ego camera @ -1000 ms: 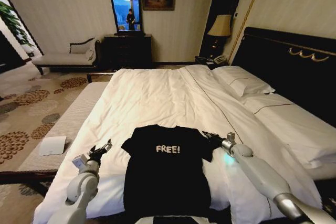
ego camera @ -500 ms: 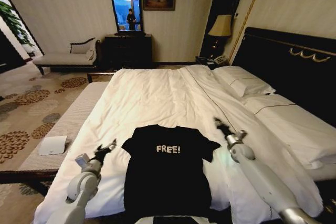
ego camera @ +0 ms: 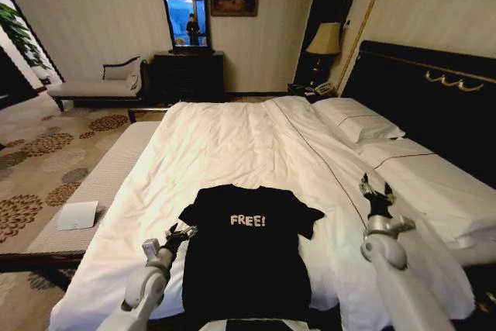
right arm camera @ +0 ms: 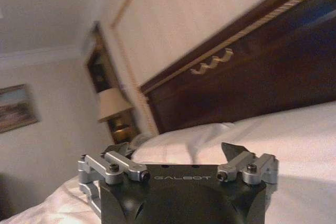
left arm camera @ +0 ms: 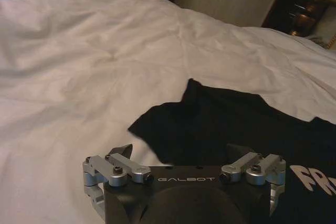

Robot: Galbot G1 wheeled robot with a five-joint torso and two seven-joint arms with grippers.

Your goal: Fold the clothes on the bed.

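T-shirt (ego camera: 246,249) flat on bed (ego camera: 232,145) — left gripper (ego camera: 183,232) open beside sleeve.

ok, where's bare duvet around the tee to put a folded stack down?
Widest bare stretch of the bed: beyond the T-shirt's collar, up to the far edge. A narrower strip lies between its right sleeve and the pillows. Crowded at the left sleeve, where the left pincer sits; the right pincer hangs raised right of the tee.

A pale chaise (ego camera: 97,83) stands against the far wall beside a dark dresser (ego camera: 188,74) under a mirror (ego camera: 184,12), with a lamp (ego camera: 325,39) by the headboard.
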